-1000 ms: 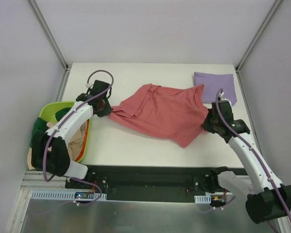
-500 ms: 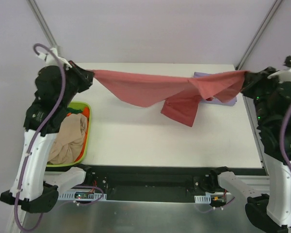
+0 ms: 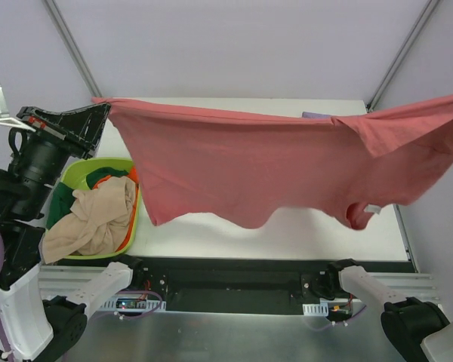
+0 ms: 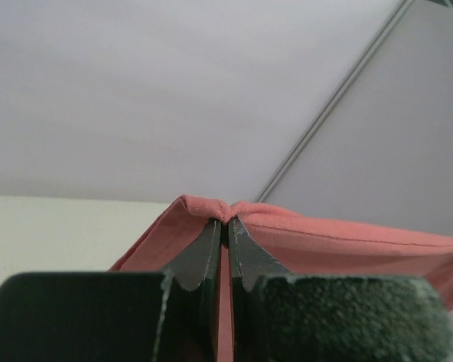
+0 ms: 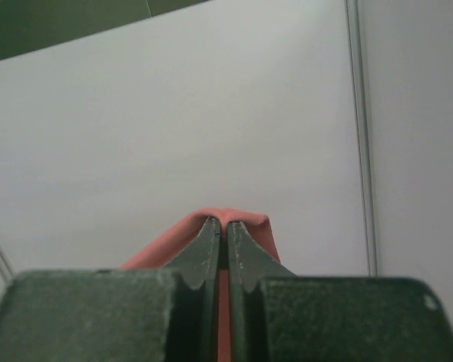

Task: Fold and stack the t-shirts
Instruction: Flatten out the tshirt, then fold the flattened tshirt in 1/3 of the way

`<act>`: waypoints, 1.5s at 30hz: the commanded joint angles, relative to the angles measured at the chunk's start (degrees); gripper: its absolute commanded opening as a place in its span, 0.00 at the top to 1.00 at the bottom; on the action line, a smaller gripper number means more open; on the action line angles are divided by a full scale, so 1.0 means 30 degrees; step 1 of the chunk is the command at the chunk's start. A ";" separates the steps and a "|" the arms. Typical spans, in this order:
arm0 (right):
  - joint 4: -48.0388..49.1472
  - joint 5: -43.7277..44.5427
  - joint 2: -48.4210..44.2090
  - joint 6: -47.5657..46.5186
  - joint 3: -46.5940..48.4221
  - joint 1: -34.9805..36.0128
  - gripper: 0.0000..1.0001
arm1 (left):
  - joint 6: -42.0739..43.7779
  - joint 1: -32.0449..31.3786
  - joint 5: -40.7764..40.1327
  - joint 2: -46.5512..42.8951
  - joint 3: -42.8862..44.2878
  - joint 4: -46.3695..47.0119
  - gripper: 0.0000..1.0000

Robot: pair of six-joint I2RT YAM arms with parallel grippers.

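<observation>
Red t-shirt (image 3: 287,173) hangs spread as one wide sheet above the table (image 3: 211,235), its top edge stretched from the table's far left corner across to beyond the table's right side, its wavy lower hem hanging over the table's near half. Half a second ago it was a narrow, bunched band along the table's far edge with a folded lobe drooping down; now it is lifted higher and opened flat, covering most of the table from the overhead camera. The left hand (image 4: 226,223) is closed on a pinch of the shirt's edge, the cloth peaking just above its pressed-together fingertips, and it has risen to sit over the table's far left corner. The right hand (image 5: 223,223) is likewise clamped on a small fold of red cloth; it has moved out past the table's right side and no longer shows from overhead. Only a sliver of the folded purple t-shirt (image 3: 315,115) peeks above the red edge at the table's far right. The green basket (image 3: 69,167) with a beige garment (image 3: 90,219) stays off the table's left side.
</observation>
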 commanded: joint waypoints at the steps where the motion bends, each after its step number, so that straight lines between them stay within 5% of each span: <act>1: 0.1415 -0.0644 0.0906 -0.1104 0.1367 -0.0110 0.99 | 0.0620 -0.0048 0.1438 0.0262 0.1043 0.0252 1.00; 9: 0.2703 0.2402 0.4886 -0.3299 0.0493 -0.0140 0.99 | 0.0941 -0.0048 -0.2013 0.3011 -0.0681 0.0222 1.00; 13: 0.4839 0.2287 0.6762 -0.3860 -0.3690 -0.0402 0.99 | 0.0825 0.0359 -0.4214 0.5821 -0.2468 0.0222 1.00; 21: 0.9031 0.1031 1.2646 -0.1518 -1.0493 -0.1750 0.97 | 0.0501 0.2821 -0.1791 1.5982 -0.2301 0.0339 1.00; 30: 0.8743 -0.1461 2.0445 0.0300 -0.8625 -0.2015 0.96 | 0.1292 0.3614 -0.0438 2.5422 0.2358 0.0369 1.00; 37: 0.8128 -0.1727 2.1416 0.0506 -0.7685 -0.2044 0.95 | 0.1557 0.3731 -0.0057 2.6981 0.3739 0.0340 1.00; 45: 0.6340 -0.2164 1.8199 0.1823 -0.9995 -0.2044 0.94 | 0.1264 0.3848 0.0178 2.4524 0.1280 0.0398 1.00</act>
